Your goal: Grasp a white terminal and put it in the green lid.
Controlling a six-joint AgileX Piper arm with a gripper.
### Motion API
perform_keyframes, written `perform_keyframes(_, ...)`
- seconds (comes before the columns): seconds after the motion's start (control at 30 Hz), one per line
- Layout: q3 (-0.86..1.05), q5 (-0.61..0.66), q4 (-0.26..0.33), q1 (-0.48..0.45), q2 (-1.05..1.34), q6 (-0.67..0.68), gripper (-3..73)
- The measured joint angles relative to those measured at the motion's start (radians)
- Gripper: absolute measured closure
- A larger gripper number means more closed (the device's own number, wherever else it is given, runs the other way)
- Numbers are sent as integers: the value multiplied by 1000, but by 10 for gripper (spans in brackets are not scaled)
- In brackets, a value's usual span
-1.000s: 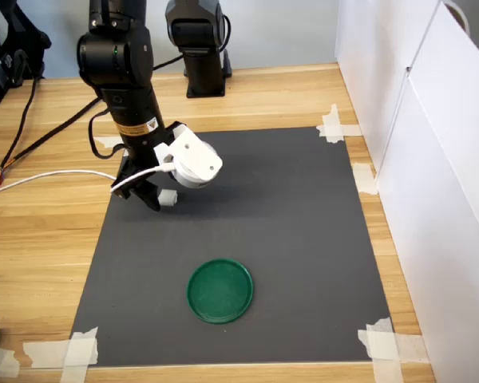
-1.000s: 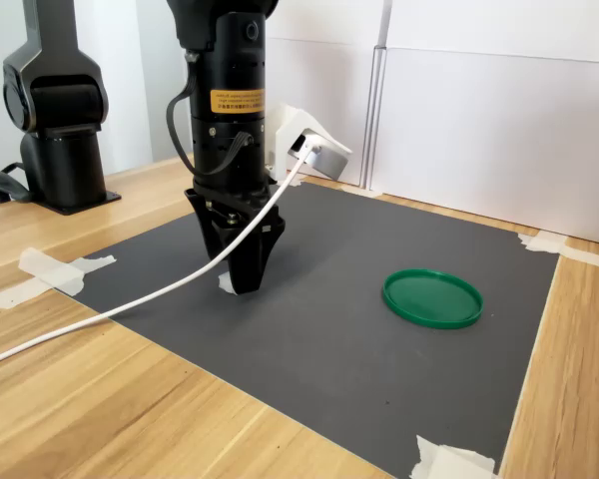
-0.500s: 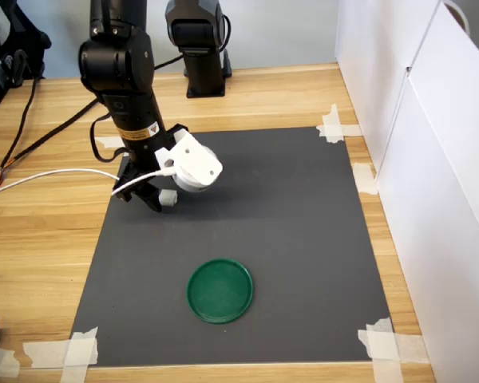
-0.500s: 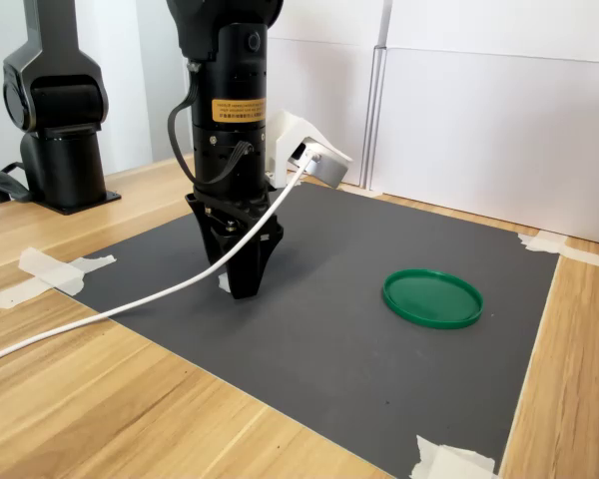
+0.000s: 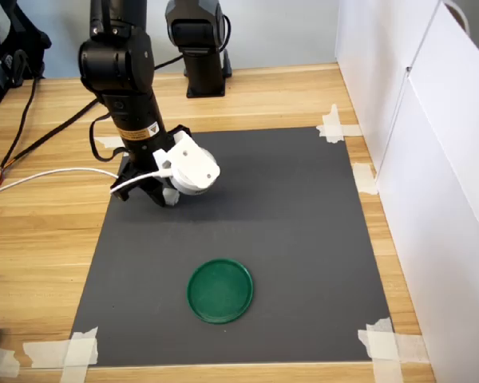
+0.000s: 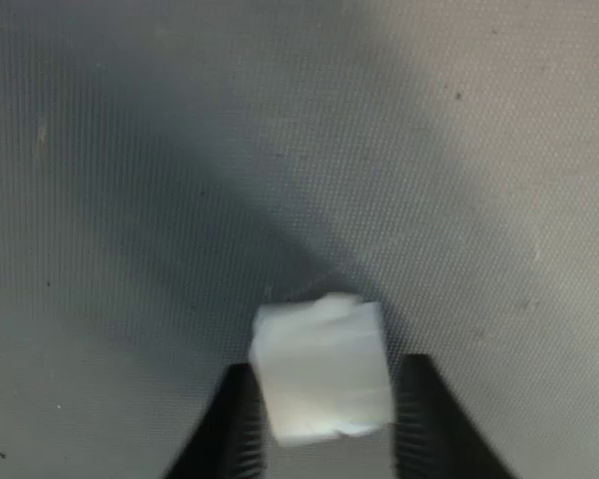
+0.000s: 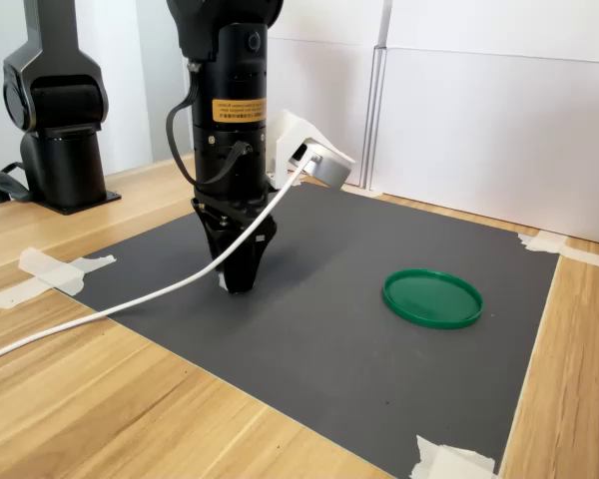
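The tool (image 6: 319,419) grips the white terminal (image 6: 322,379) between both fingers, low over the dark mat (image 5: 287,223). Lift straight up before swinging toward the green lid (image 5: 220,290), which lies well apart, keeping the pinch firm on so small a piece.

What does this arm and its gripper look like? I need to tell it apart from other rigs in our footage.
The arm is glossy black and cylindrical, with a yellow-and-orange label around its lower link. A rounded white camera housing is bolted near the wrist, and a white cable trails from it. The gripper has narrow black tapered fingers.
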State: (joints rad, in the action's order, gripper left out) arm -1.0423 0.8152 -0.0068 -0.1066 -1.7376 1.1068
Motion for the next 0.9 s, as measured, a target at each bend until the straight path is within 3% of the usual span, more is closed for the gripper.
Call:
perform_keyframes(0.43,0,6,-2,0,29,-9,427)
perform_keyframes(0.6,-40,74,7,0,87,-6,427)
perform_keyframes(0.9,-321,275,144,0,121,-8,427)
